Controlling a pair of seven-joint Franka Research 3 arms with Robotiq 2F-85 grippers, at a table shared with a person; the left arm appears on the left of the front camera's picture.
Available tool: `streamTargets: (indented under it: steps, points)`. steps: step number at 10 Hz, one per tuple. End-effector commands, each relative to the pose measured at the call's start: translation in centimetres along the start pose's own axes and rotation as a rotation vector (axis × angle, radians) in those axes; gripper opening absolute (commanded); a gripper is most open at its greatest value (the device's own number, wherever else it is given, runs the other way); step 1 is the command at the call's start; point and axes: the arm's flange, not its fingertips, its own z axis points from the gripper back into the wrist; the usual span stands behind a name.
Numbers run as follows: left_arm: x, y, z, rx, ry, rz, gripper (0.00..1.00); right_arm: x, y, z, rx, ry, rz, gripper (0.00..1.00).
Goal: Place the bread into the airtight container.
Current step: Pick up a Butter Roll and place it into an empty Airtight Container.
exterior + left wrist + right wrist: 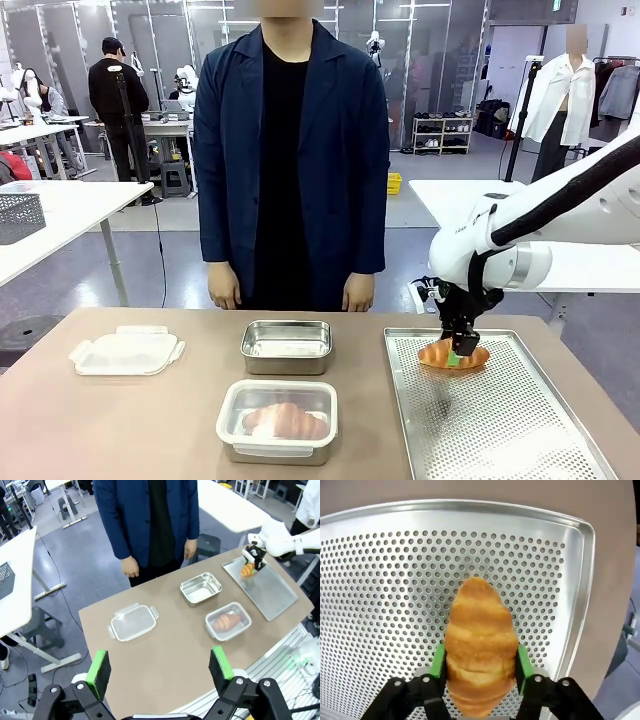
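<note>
A golden croissant-shaped bread (435, 353) lies at the far end of a perforated metal tray (500, 420) on the right of the table. My right gripper (460, 350) comes down on it from above. In the right wrist view both green pads (438, 662) press against the sides of the bread (480, 630), so the gripper is shut on it. An empty steel container (286, 345) stands mid-table. A second container (278, 420) nearer to me holds another bread. My left gripper (159, 667) hangs open high above the table's near edge, holding nothing.
A clear plastic lid (126, 350) with clips lies on the table's left. A person in a dark blue coat (290, 150) stands at the far side, hands down at the sides. Bare table surface lies between lid and containers.
</note>
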Motion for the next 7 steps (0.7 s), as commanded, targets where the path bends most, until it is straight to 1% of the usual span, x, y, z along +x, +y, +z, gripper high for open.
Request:
streamTargets:
  steps: [1, 2, 3, 4, 5, 6, 7]
  points:
    - [0.1, -0.1, 0.0, -0.003, 0.001, -0.003, 1.00, 0.6, -0.7, 0.2, 0.019, 0.022, -0.020, 0.41]
    - [0.1, -0.1, 0.0, -0.003, 0.001, -0.003, 1.00, 0.8, -0.6, 0.4, 0.025, 0.032, -0.023, 0.38]
    - [0.1, -0.1, 0.0, -0.003, 0.001, -0.003, 1.00, 0.9, -0.7, 0.7, 0.032, 0.044, -0.022, 0.23]
    - [0.1, -0.1, 0.0, -0.003, 0.001, -0.003, 1.00, 1.2, -0.5, 1.9, 0.012, 0.031, -0.060, 0.23]
    - [0.1, -0.1, 0.0, -0.003, 0.001, -0.003, 1.00, 2.3, -0.2, 4.0, -0.013, 0.025, -0.080, 0.23]
    - [0.1, -0.1, 0.0, -0.003, 0.001, -0.003, 1.00, 3.9, 0.2, 6.5, -0.048, 0.021, -0.119, 0.23]
    - [0.1, -0.1, 0.0, -0.003, 0.001, -0.003, 1.00, 6.3, 0.3, 8.7, -0.086, 0.005, -0.137, 0.23]
